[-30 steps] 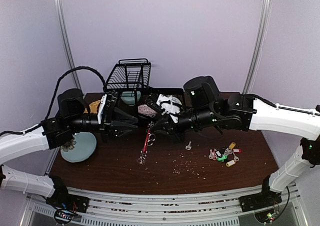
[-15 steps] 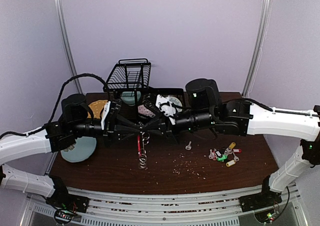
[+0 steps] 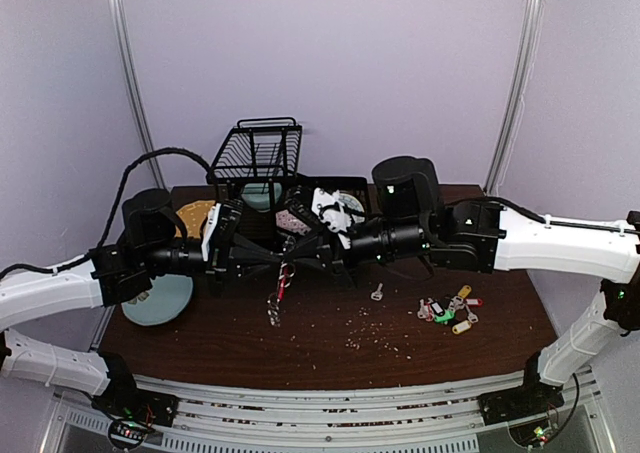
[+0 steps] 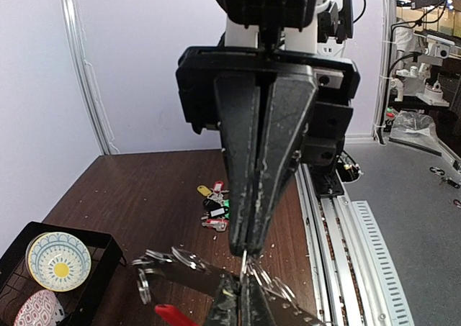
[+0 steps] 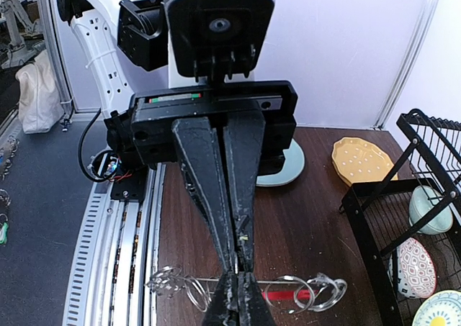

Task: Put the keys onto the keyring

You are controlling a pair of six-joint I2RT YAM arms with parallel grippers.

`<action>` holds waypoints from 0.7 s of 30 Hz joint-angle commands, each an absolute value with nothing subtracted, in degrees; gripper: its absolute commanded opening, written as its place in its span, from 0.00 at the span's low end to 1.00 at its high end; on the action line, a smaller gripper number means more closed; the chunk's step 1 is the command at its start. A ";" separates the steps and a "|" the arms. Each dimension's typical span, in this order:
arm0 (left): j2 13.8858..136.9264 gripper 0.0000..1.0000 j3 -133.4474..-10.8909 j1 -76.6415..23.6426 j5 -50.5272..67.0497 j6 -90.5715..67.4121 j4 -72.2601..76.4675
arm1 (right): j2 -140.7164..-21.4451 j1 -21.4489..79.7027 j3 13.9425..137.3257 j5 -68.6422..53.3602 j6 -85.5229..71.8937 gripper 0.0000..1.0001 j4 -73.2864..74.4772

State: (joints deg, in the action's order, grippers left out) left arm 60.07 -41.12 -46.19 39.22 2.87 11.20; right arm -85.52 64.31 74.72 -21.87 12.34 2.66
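The keyring (image 3: 283, 281), a hoop with a red arc and several silver split rings, hangs above the table between both grippers. My left gripper (image 3: 282, 259) and right gripper (image 3: 297, 256) meet tip to tip, each shut on the hoop's grey wire. In the left wrist view my fingers (image 4: 229, 304) pinch the keyring (image 4: 167, 263) against the right gripper's tips. In the right wrist view the keyring (image 5: 328, 288) runs sideways across my shut jaws. The tagged keys (image 3: 450, 311) lie in a cluster on the table at the right; one lone key (image 3: 377, 293) lies nearer the middle.
A black wire basket (image 3: 258, 151) holding bowls stands at the back. A teal plate (image 3: 160, 295) and a yellow plate (image 3: 193, 211) lie at the left. Crumbs are scattered on the brown table (image 3: 380, 348) in front.
The two grippers have closed in tip to tip on the keyring. Its hanging end has swung slightly left.
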 commanded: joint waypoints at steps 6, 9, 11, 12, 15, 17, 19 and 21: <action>57.35 0.00 -39.79 -46.58 33.68 3.35 16.10 | -85.08 65.09 74.15 -22.41 13.02 0.08 0.07; 55.19 0.00 -39.11 -46.67 31.75 5.23 16.28 | -82.96 64.95 71.74 -20.84 13.20 0.29 -1.49; 53.16 0.00 -38.29 -46.68 31.40 7.47 16.72 | -80.63 64.88 68.92 -20.76 13.36 0.37 -4.57; 52.17 0.00 -37.78 -46.79 31.54 9.09 16.84 | -79.39 64.87 67.20 -21.12 13.60 0.39 -6.20; 48.83 0.00 -36.04 -47.29 32.01 14.32 17.61 | -76.53 64.93 63.09 -22.54 13.05 0.40 -11.69; 46.28 0.00 -34.70 -47.96 32.73 18.19 18.00 | -75.88 64.97 61.80 -23.29 12.48 0.40 -14.04; 44.14 0.00 -33.85 -49.12 32.78 23.70 17.47 | -76.17 65.03 62.06 -24.35 12.19 0.40 -14.08; 42.84 0.00 -33.87 -50.15 32.89 27.78 16.12 | -76.96 65.32 63.18 -25.06 12.23 0.40 -13.02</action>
State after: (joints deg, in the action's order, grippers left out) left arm 45.45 -34.48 -48.38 32.60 16.62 13.93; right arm -76.97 64.64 62.11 -22.72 13.08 -9.50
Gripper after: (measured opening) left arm 0.005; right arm 0.397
